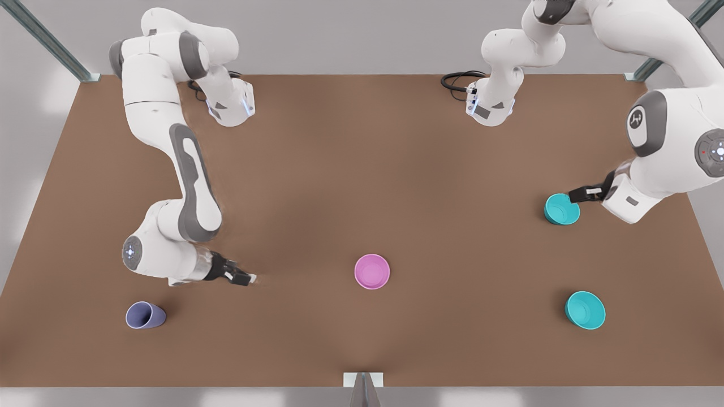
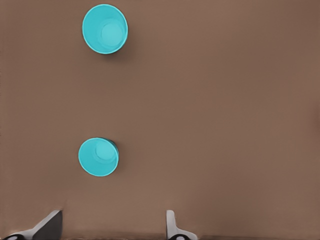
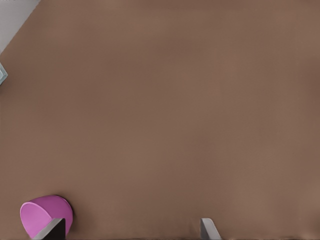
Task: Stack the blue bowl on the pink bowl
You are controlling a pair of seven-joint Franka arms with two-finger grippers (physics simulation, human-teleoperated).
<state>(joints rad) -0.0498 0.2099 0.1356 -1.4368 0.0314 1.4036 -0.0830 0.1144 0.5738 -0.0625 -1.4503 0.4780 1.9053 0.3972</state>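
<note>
The left gripper (image 1: 572, 196), fingers spread and empty, sits just beside the nearer small round teal plastic bowl (image 1: 561, 209); the small round pink plastic bowl (image 1: 372, 271) lies well apart.

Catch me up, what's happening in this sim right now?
Two arms, nothing held yet. The left pincer is open right beside one blue bowl on the front view's right. A second blue bowl sits apart from it. The right pincer, also open, is on the front view's left, pointing toward the pink bowl mid-table. Nothing is stacked yet. A purple cup sits off to the side.
</note>
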